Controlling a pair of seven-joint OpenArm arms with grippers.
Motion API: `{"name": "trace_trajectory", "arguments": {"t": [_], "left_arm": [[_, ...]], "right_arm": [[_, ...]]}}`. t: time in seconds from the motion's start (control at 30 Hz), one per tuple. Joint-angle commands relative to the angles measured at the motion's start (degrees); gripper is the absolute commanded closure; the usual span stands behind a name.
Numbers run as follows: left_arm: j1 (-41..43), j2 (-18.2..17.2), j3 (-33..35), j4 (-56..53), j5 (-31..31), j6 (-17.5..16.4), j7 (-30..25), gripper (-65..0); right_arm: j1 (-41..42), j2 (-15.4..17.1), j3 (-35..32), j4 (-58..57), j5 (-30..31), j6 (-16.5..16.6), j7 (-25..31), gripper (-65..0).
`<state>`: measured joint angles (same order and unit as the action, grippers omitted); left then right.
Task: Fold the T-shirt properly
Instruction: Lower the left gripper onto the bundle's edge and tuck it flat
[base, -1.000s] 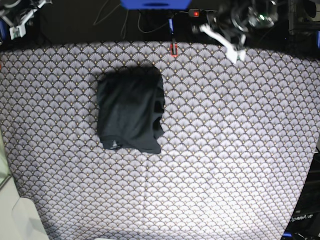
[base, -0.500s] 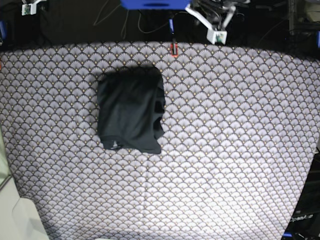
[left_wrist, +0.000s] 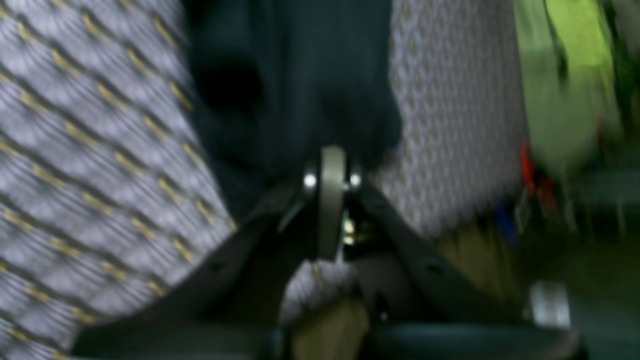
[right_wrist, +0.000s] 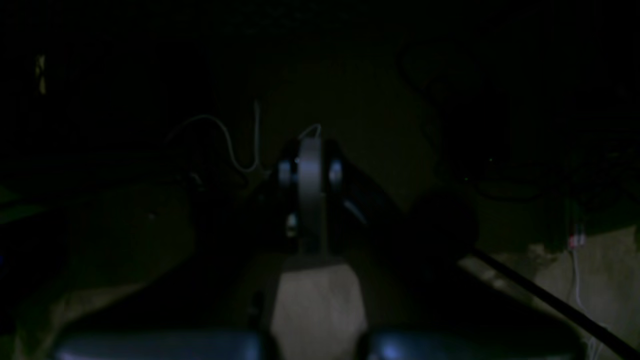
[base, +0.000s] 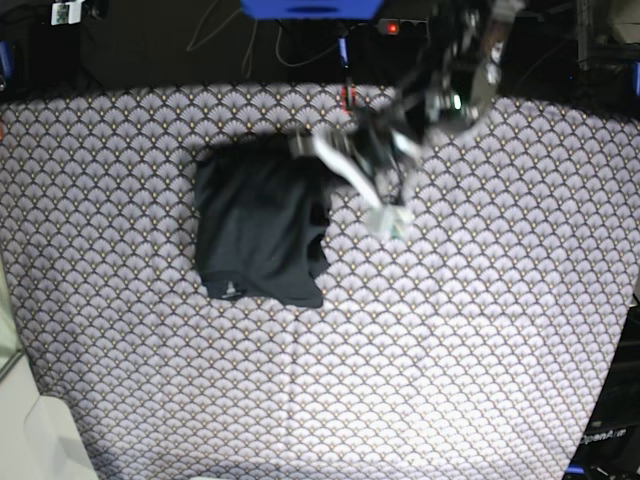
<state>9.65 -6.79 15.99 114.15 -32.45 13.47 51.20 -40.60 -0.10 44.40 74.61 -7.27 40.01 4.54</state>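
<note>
The dark T-shirt lies folded into a compact rectangle on the left half of the patterned table cover. Its small pale neck tag shows at the near left corner. My left arm reaches in from the back right, blurred by motion. My left gripper is at the shirt's far right corner. In the left wrist view the gripper has its jaws together, and the dark cloth is right ahead of the tips. I cannot tell if they touch. My right gripper is shut and empty, off the table in the dark.
A small red item sits at the table's back edge, near the left arm. A blue object is behind it. A pale surface borders the near left corner. Cables lie in the dark in the right wrist view.
My left arm has swung from behind the back edge down over the table to the shirt's far right corner. The shirt has not moved. The right arm stays off the back left.
</note>
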Motion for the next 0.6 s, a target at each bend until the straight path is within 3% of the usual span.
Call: {"name": "trace_trajectory", "arguments": {"t": [0.0, 0.2, 0.27, 0.43, 0.57], "left_arm": [[-1.87, 0.24, -0.12, 0.89, -1.18, -0.42, 1.24, 0.0], [-12.68, 0.59, 0.14, -0.26, -1.18, -0.24, 3.53, 0.0], [-15.85, 2.26, -0.03, -2.98, -1.88, -0.24, 3.61, 0.0], [-24.9, 6.13, 1.02, -18.46, -1.88, -0.33, 2.91, 0.0], [-30.35, 7.18, 8.23, -28.48, -0.12, -0.33, -2.8, 0.0]], "right_arm": [[-0.85, 0.32, 0.48, 0.69, 0.72, -0.01, 1.49, 0.0], [-0.5, 0.67, 0.48, 0.6, -1.13, -0.01, 1.49, 0.0], [-0.41, 0.67, 0.48, 0.6, -2.27, -0.01, 1.49, 0.0], [-0.41, 0.67, 0.48, 0.6, -2.89, -0.01, 1.57, 0.0], [-0.41, 0.76, 0.48, 0.6, -2.89, -0.01, 1.57, 0.0]]}}
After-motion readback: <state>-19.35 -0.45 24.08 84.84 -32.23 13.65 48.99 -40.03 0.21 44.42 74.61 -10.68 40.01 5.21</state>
